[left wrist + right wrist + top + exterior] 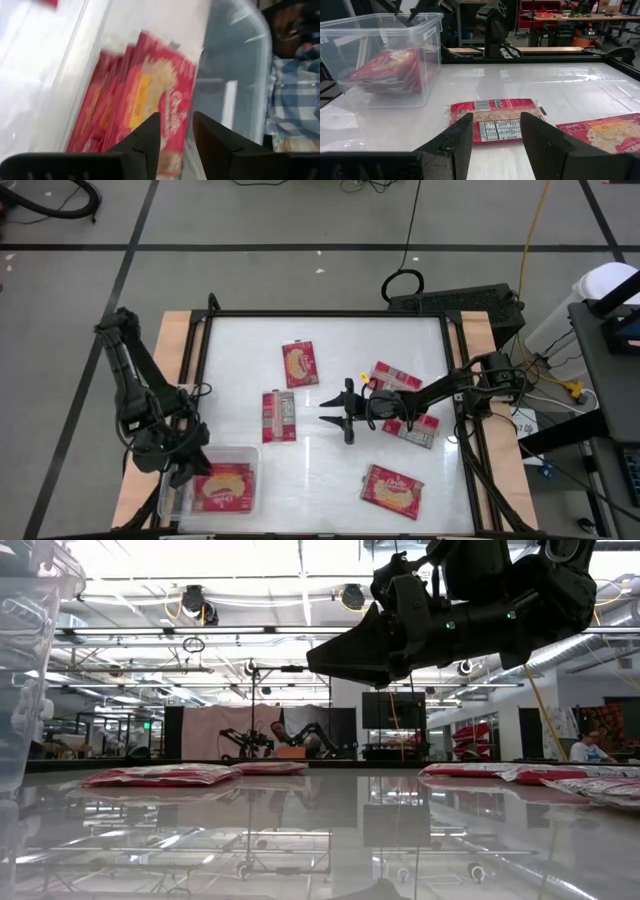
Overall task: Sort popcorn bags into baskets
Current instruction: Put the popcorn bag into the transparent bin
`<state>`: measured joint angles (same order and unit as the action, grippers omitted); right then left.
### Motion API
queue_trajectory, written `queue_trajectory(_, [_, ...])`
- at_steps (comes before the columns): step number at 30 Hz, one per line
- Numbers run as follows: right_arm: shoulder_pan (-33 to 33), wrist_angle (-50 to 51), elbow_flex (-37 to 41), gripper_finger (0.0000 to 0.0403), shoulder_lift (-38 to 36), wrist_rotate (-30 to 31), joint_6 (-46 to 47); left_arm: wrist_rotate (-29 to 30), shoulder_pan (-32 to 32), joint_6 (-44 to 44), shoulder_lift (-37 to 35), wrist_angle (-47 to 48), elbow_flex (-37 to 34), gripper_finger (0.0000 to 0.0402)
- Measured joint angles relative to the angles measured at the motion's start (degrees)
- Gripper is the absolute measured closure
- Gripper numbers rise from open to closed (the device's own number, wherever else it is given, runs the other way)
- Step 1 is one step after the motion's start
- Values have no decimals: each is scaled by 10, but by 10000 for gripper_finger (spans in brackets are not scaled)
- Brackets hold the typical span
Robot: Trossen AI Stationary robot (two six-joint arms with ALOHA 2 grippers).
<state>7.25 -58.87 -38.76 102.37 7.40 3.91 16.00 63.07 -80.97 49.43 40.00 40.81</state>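
Several popcorn bags already lie in my clear basket at the near left corner of the table, red fronts up and stacked unevenly. My left gripper hangs over the basket's left edge. Its fingers stand a little apart above the pile, with nothing between them.

My right gripper hovers above the middle of the table, clear of the surface, fingers spread and empty. Just beyond its tips lies one bag turned back-side up, its grey-white printed panel showing. Another bag lies front up, farther away toward the far side. Under my right arm, to the right, two bags sit close together: one farther off and one nearer, partly covered by the arm. A fifth loose bag lies front up near the right front of the table.

Across the room, beyond the far edge, a person sits at a bench.
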Motion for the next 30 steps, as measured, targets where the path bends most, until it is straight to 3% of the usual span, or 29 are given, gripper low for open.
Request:
queue_trajectory(7, [0,0,0,245,0,22,18,71,-29,188,0,0,54,284])
queue_trajectory(13, [-8,27,-2,245,-29,63,12,221,-72,386,0,30,72,284])
queue_trajectory(17, [-13,133,-16,245,-79,64,10,293,-109,479,0,35,68,284])
queue_trajectory(23, [-17,330,-36,245,-156,108,14,307,-195,561,0,-3,37,284])
queue_trajectory(30, [-38,508,-36,245,-219,140,73,292,-285,659,1,-157,-32,284])
